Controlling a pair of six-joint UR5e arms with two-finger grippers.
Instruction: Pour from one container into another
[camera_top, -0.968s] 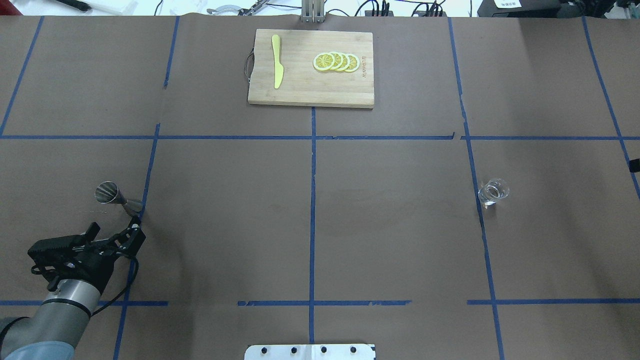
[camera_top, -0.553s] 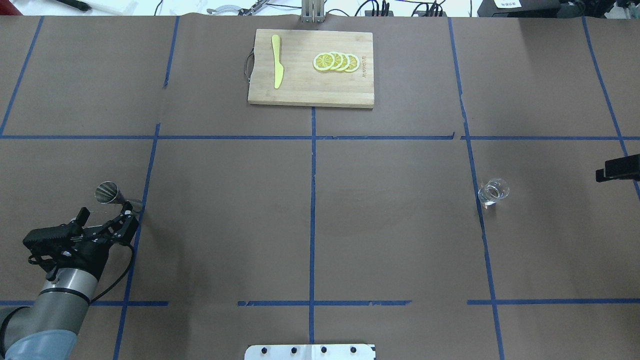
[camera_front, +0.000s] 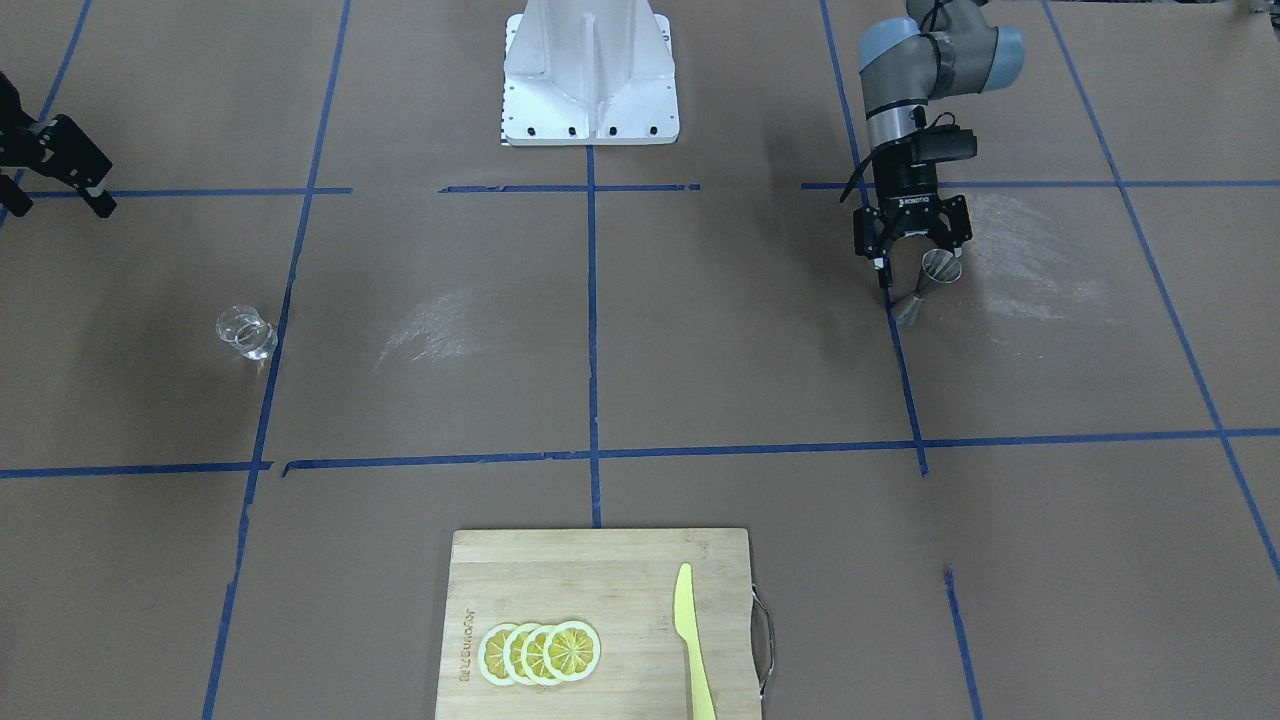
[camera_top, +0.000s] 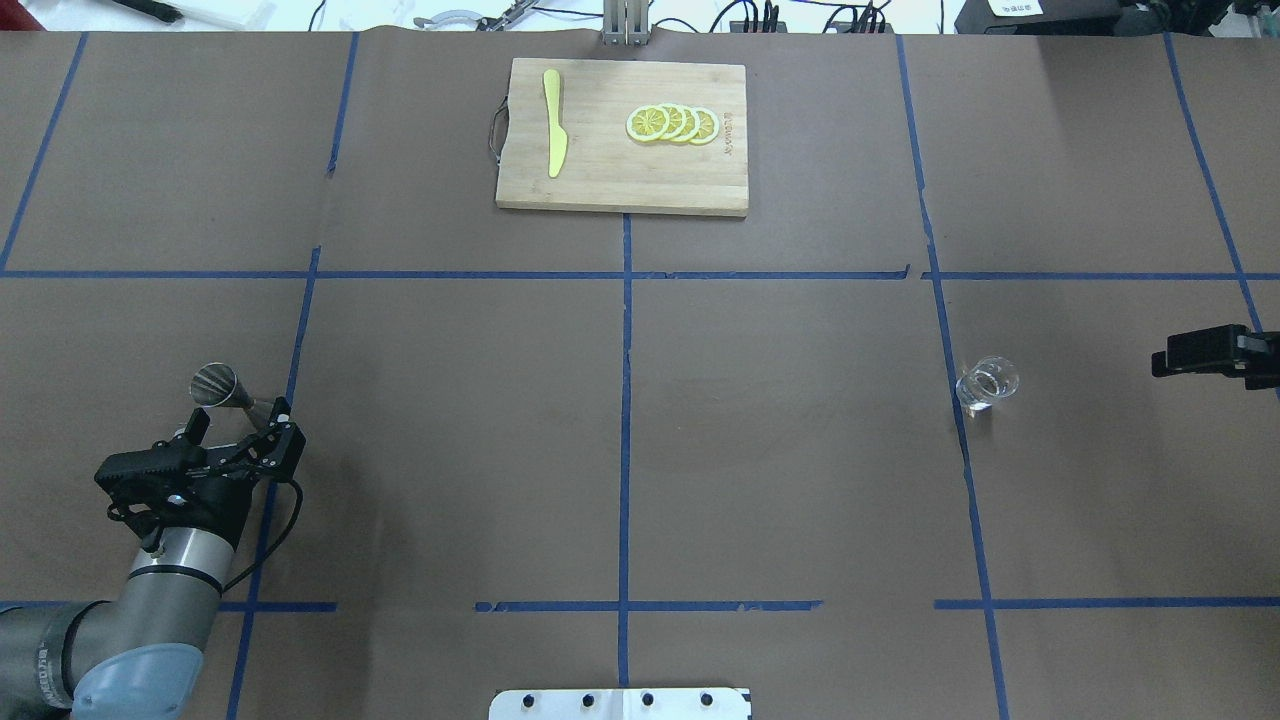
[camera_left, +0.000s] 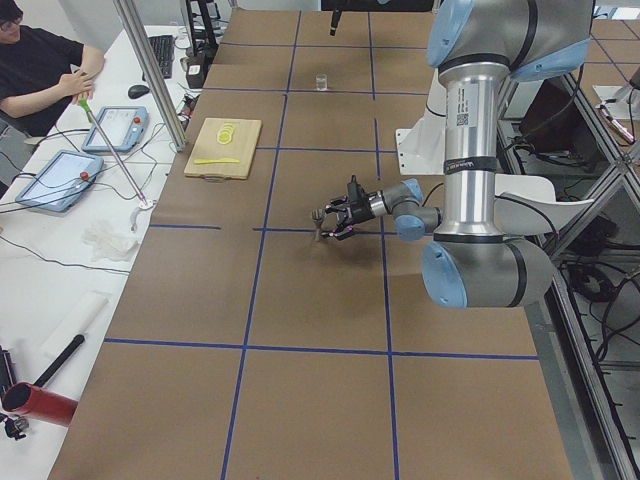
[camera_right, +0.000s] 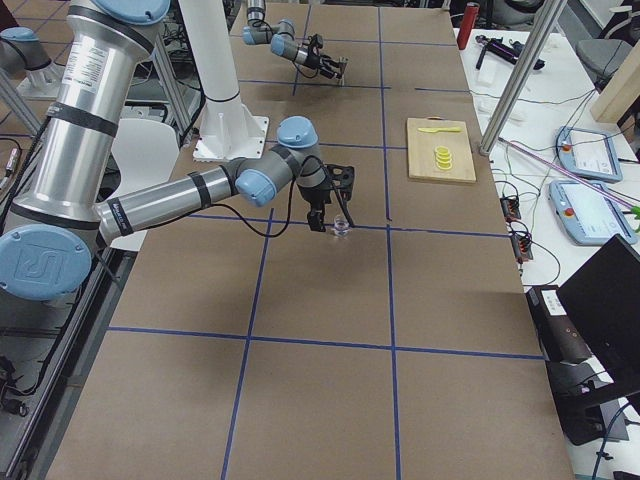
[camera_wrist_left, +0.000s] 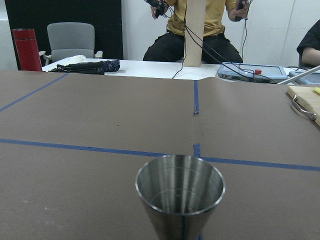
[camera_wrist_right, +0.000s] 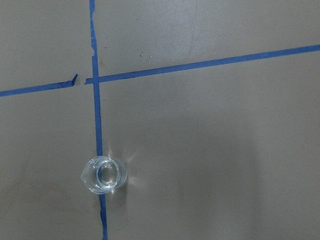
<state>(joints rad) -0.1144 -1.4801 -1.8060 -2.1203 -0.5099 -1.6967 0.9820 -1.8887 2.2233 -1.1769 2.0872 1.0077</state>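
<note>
The small clear round glass cup (camera_top: 987, 385) stands on a blue tape line (camera_top: 968, 480) at the counter's (camera_top: 780, 450) right. The right end effector (camera_front: 58, 200), released, is apart from it. The grey steel hourglass-shaped jigger (camera_top: 222, 388) stands at the left, with the released left end effector (camera_top: 242, 418) just beside it.

You see a brown paper table (camera_top: 780, 450) crossed by a grid of blue tape lines (camera_top: 625, 400); the jigger (camera_top: 215, 384) is grey steel, shiny with streaked reflections inside; the glass cup (camera_top: 987, 384) is clear; the cutting board (camera_top: 610, 170) is pale bamboo; its knife (camera_top: 553, 125) is yellow-green; the lemon slices (camera_top: 672, 123) are yellow, white-rimmed; the left arm (camera_front: 885, 100) is silver with pale-blue caps.
</note>
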